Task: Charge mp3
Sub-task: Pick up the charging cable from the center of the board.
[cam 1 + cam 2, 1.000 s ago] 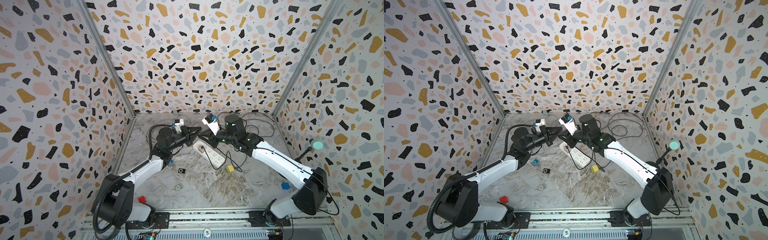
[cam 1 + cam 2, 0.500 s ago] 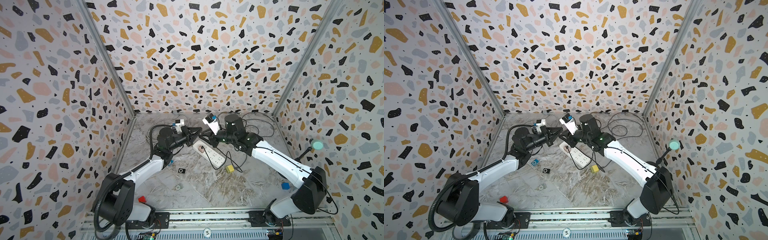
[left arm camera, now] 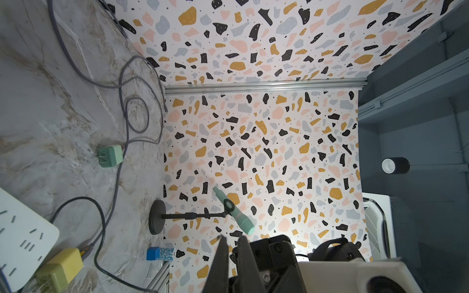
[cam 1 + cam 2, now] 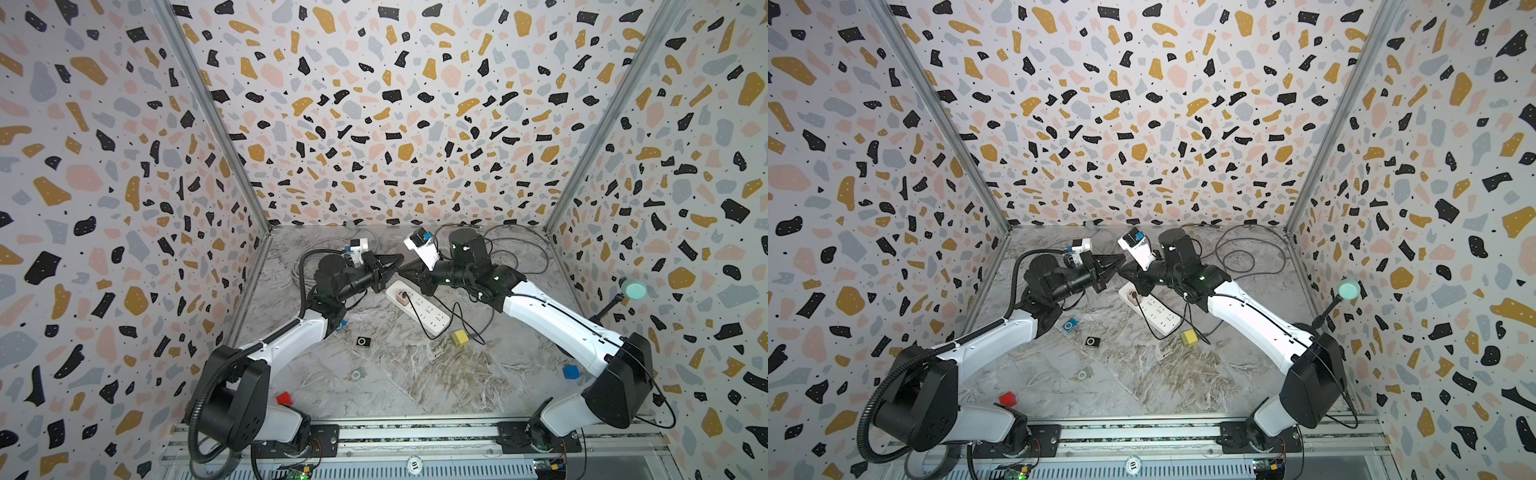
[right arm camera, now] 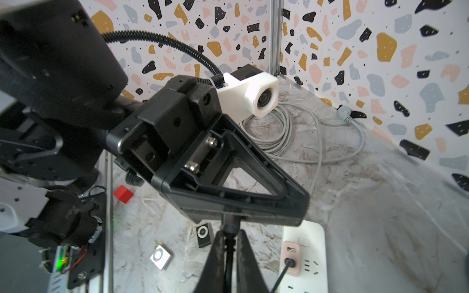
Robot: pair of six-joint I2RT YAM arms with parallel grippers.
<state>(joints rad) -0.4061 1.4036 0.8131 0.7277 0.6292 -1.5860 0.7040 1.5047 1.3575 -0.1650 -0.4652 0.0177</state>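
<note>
The right end effector (image 5: 230,236) has its jaws closing on a thin black cable (image 5: 230,225). Tip to tip with it, the left end effector (image 4: 400,259) shows only a sliver between its jaws. The cable reaches its underside, but I cannot tell if it grips there. In a top view the power strip (image 4: 428,318) with its pink charger (image 4: 400,296) lies just at 5 o'clock. Well apart on the counter (image 4: 436,374), toward 7 o'clock, lie the blue mp3 player (image 4: 1070,325), black mp3 player (image 4: 363,341) and silver mp3 player (image 4: 358,374)

Left claw (image 4: 398,262), right claw (image 4: 406,271) tip-to-tip above power strip (image 4: 436,320) trailing black cable (image 4: 415,316).
</note>
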